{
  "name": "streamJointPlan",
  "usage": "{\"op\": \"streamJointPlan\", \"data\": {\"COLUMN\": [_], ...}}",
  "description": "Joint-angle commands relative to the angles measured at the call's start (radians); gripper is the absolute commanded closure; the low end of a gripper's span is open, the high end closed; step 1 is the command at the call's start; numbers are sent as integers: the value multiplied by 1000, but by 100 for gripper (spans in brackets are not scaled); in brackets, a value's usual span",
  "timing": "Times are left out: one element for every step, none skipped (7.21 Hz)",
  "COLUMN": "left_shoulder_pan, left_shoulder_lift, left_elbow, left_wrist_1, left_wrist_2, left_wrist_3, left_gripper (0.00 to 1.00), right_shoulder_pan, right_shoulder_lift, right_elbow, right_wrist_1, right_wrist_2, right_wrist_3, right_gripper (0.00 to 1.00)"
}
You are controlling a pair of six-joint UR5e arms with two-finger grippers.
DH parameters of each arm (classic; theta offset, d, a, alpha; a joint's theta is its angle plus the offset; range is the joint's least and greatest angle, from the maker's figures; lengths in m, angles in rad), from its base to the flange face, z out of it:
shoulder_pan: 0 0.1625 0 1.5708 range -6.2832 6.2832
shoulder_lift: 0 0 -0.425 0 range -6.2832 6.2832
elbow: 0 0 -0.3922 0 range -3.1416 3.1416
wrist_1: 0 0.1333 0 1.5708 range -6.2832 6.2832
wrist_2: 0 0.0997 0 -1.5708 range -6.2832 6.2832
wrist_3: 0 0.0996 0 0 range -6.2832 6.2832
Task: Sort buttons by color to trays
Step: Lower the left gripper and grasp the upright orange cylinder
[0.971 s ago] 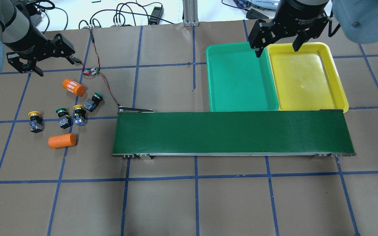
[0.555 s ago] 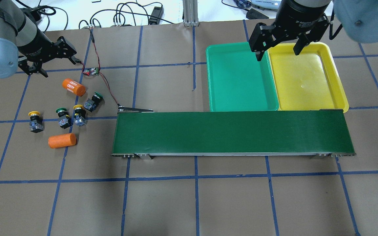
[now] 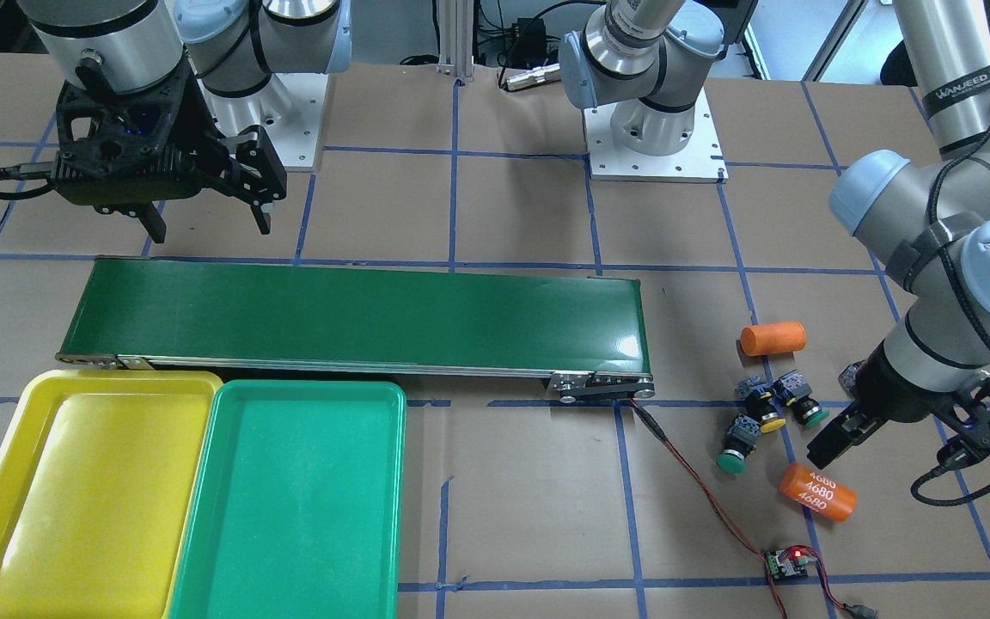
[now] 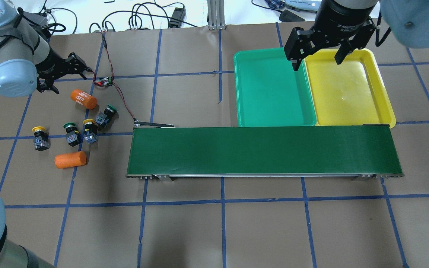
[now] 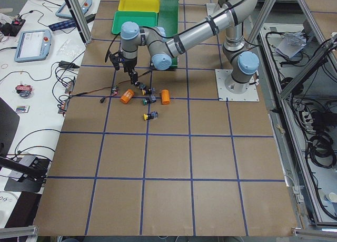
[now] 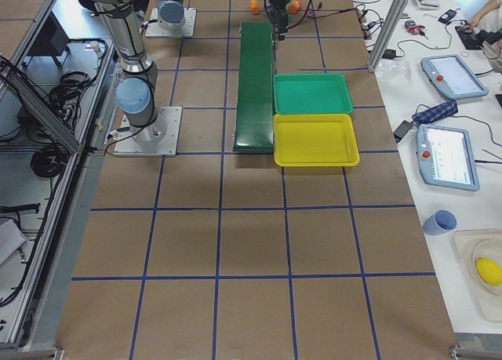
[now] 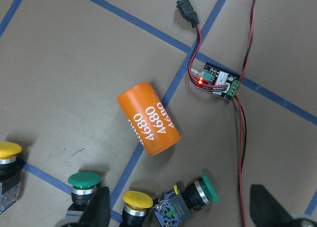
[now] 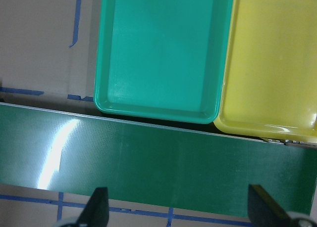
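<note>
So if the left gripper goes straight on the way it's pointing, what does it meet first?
Probably the orange cylinder marked 4680, lying on its side, centred ahead of the left gripper in the wrist view, a green button beside it. Depth is unclear.

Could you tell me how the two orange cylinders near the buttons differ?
The marked orange cylinder shows white 4680 print; the plain orange cylinder shows none. The marked one lies beyond the buttons, near the small circuit board; the plain one lies on their robot side. Both lie on their sides.
</note>
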Motion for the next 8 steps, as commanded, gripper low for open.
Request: {"op": "streamJointPlan", "data": {"left_shoulder_pan": [9,9,11,11,12,29,32,32], "left_shoulder_lift": [-73,-97,-118,-136,-152,-170,-189,-195], "left_elbow": [14,21,26,27,31,29,29,29], "left_wrist_1": [7,10,24,36,39,87,95,95], "left_wrist_2": [-5,-5,-5,-5,-5,-9,-9,-9], "left_wrist_3": [6,7,7,9,9,9,9,9], "left_gripper": [0,0,0,0,0,0,0,0], "right_shoulder_pan": [0,1,-6,1,1,1,0,-2], "right_shoulder_lift": [-2,-9,-9,-13,-16,-17,-16,-17], "right_elbow": [13,16,16,18,19,19,19,19], "right_wrist_1": [1,3,3,4,4,6,3,3], "right_wrist_2": [0,0,0,-1,-1,-1,2,0], "right_wrist_3": [0,1,1,1,1,1,0,0], "right_gripper": [0,0,0,0,0,0,0,0]}}
